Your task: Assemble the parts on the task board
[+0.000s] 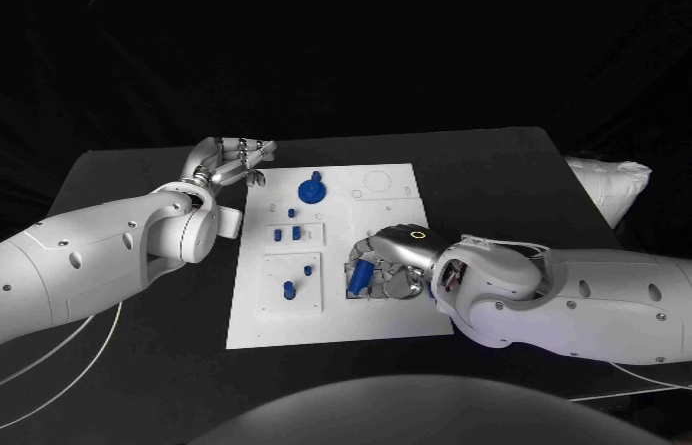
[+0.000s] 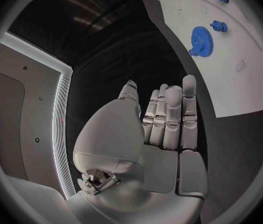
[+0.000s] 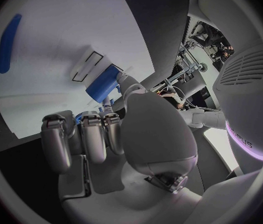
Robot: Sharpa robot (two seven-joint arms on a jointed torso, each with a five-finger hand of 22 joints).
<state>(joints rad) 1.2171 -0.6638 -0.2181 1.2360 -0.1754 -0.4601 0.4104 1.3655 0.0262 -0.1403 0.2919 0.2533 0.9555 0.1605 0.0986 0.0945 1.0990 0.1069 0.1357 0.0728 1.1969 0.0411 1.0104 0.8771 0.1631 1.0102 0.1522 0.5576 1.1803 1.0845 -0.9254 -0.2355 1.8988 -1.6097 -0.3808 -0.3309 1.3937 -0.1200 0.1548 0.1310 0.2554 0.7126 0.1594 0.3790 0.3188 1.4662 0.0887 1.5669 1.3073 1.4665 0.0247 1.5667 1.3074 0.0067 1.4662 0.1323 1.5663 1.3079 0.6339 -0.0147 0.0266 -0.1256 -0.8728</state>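
Observation:
The white task board [image 1: 335,310] lies in the middle of the black table. My right hand [image 1: 389,262] is over the board's near right part, its fingers curled, and it pinches a blue cylindrical part [image 3: 103,83] between thumb and fingers; the part [image 1: 361,277] points down beside a rectangular recess. My left hand [image 1: 224,165] hovers at the board's far left corner with fingers straight and apart, holding nothing [image 2: 166,117]. A blue gear [image 1: 312,187] stands at the far middle of the board [image 2: 200,40]. Small blue pieces [image 1: 286,233] sit mid-left, and another blue piece [image 1: 289,288] lies in the near left panel.
A white bag [image 1: 613,187] lies at the table's right edge. Bare black table [image 1: 144,365] flanks the board on both sides. A long blue piece [image 3: 8,42] lies on the board by my right wrist. A circular outline [image 1: 376,180] marks the board's far right.

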